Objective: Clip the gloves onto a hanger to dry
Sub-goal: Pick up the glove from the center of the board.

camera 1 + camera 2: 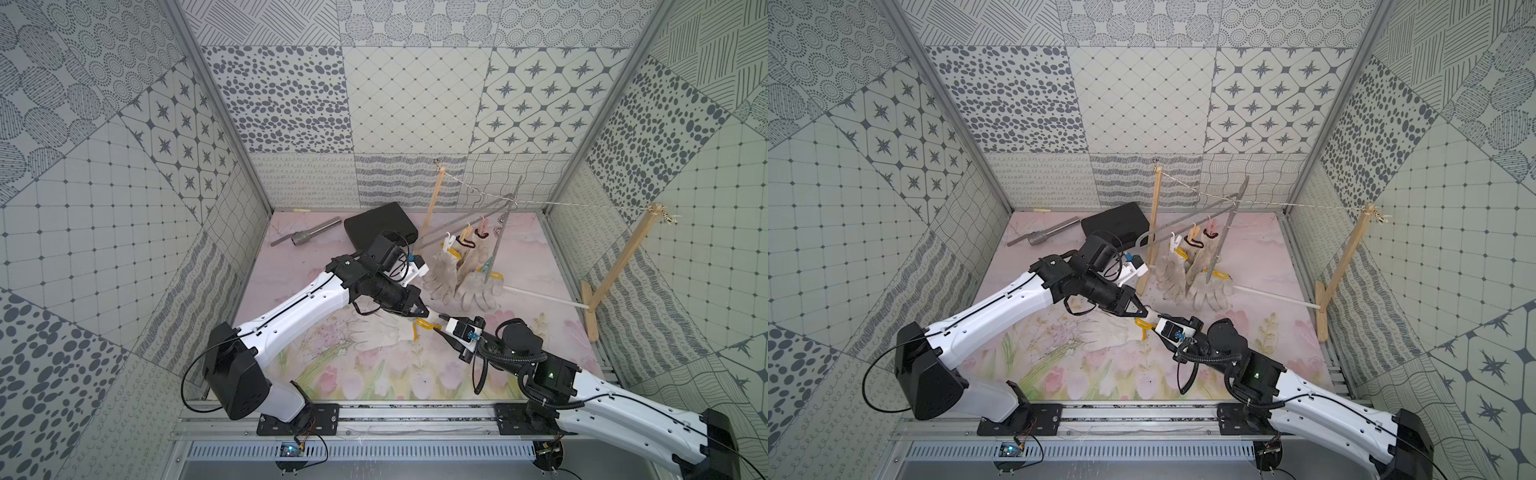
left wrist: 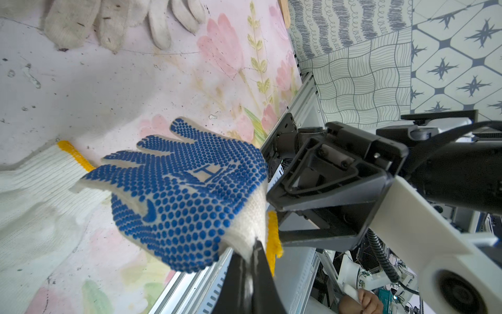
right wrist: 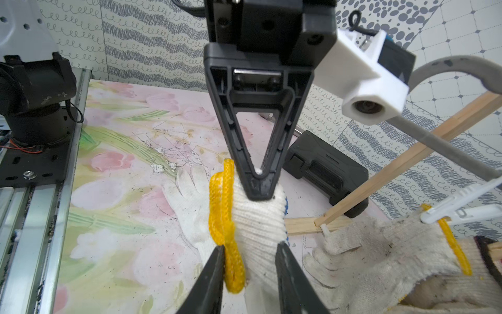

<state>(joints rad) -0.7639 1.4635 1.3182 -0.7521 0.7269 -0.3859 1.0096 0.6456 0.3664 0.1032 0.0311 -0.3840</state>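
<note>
The flowered desk (image 1: 374, 374) has open room in its near half. The far right is crowded by two wooden posts (image 1: 619, 266) with a string between them. The grey hanger (image 1: 502, 232) hangs tilted from that string. Several cream gloves (image 1: 446, 274) dangle from it by their cuffs, fingers down at the desk. A spare glove (image 1: 374, 332) lies flat beneath the arms.

The blue-dotted glove (image 2: 184, 195) is up in the air between both arms. The left pincer (image 2: 254, 252) is clamped tight on its wrist knit. The right pincer (image 3: 250, 271) stands narrowed, a jaw on either side of the yellow-edged cuff (image 3: 225, 217) (whether it has bitten yet I cannot tell).

The glove looks light, limp and grippy rather than slippery. I judge the doubled cuff hem the best hold, leaving a free edge for a peg (image 1: 448, 243). On the way over, the string, the nearer post and the hung gloves leave little clearance.
</note>
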